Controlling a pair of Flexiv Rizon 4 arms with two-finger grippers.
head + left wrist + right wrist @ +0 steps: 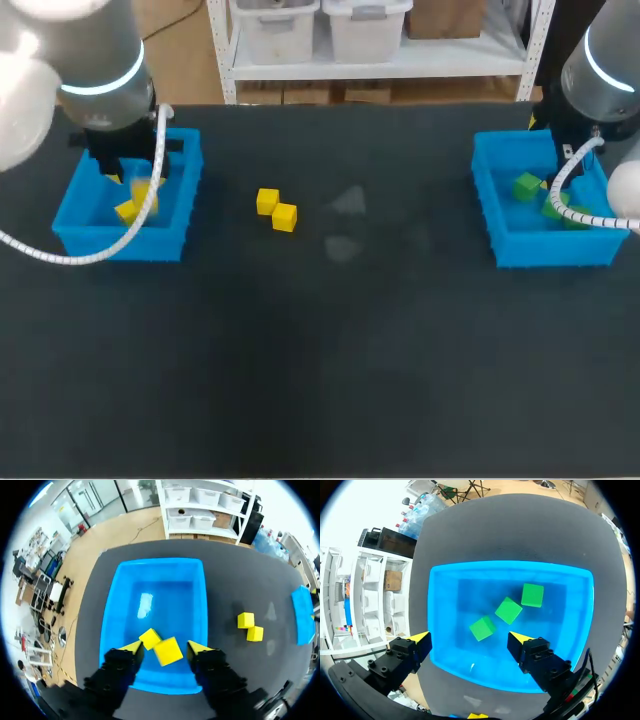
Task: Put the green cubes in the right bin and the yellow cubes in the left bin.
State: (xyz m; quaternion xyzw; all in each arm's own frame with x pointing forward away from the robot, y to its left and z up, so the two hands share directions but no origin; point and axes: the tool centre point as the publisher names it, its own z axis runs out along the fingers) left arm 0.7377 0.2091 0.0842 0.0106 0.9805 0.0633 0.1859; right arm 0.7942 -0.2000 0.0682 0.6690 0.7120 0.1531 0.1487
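Observation:
My left gripper [165, 648] hangs over the blue left bin [111, 615], its yellow tips apart. A yellow cube [168, 651] lies tilted between the fingers with a small gap on each side, and a second yellow cube [149, 637] touches it just ahead. Both show in the left bin [120, 246] in the head view. Two more yellow cubes [267, 201] [284, 217] sit together on the dark table. My right gripper [469, 639] stands wide open above the blue right bin [442, 605], which holds three green cubes [482, 628] [508, 610] [532, 594].
The table [330, 350] is a dark mat with the two bins at its left and right sides. The right bin [550, 252] sits under my right arm. Two faint pale marks [345, 225] show on the mat near the middle.

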